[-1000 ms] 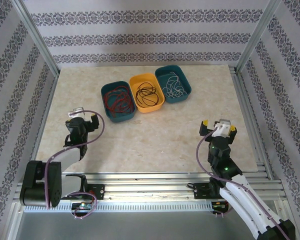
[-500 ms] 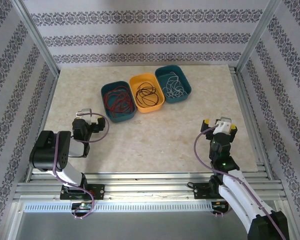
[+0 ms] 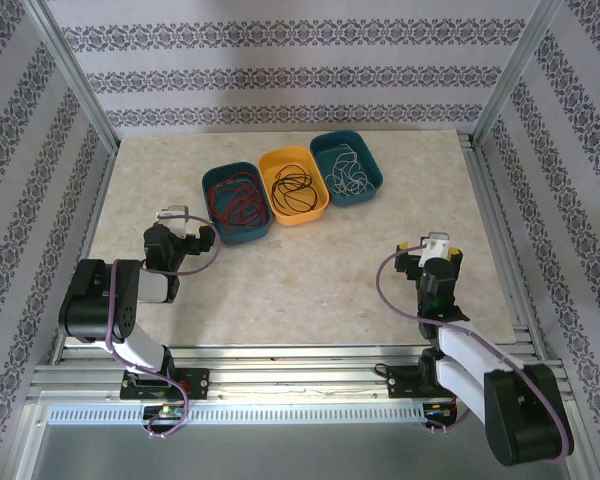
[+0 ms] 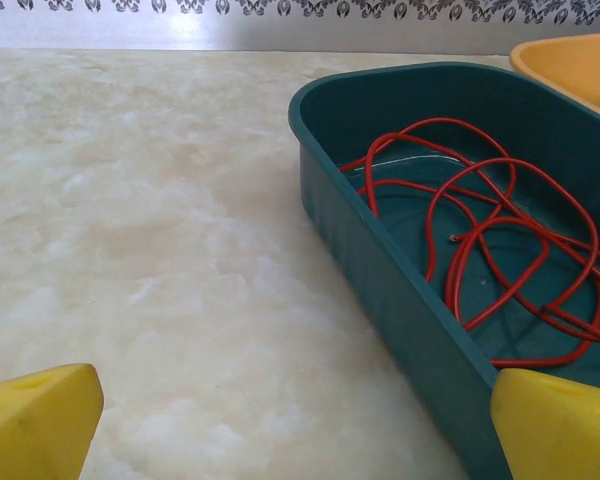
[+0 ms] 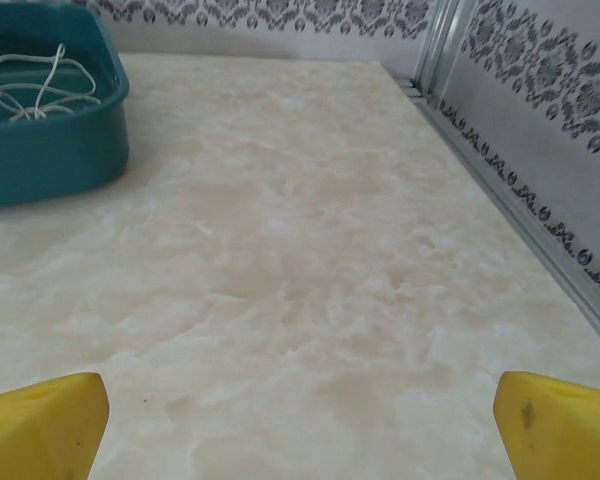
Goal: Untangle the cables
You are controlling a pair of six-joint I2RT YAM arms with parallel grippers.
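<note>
Cables [image 3: 294,190]: three thin wires, apart from one another, one to a tray in the row at the far middle of the table [image 3: 310,285]
Red cable [image 3: 232,205]: loose loops crossing over themselves, lying in the left tray [image 4: 380,275]
Black cable [image 3: 296,192]: a loose coil in the yellow tray [image 3: 302,217], between the two teal ones
White cable [image 3: 345,175]: small loops in the right tray [image 3: 365,197]
Done, as I judge it: the colours are parted and sorted, no wire runs from one tray to the next, and none lies on the bare table
Left, as I judge it: little or nothing; each wire overlaps itself inside its tray, and whether any of those crossings is a real knot is too fine to tell
Left gripper [image 4: 300,425]: low over the table just beside the near wall of the left tray, jaws spread wide, nothing between them
Right gripper [image 5: 300,420]: low over bare table at the right, well apart from the trays, jaws spread wide, holding nothing
Step in hand: the left arm is still and the right arm is lowering over bare table, clear of the trays, which reads as the end of the job rather than the start of a grasp
</note>
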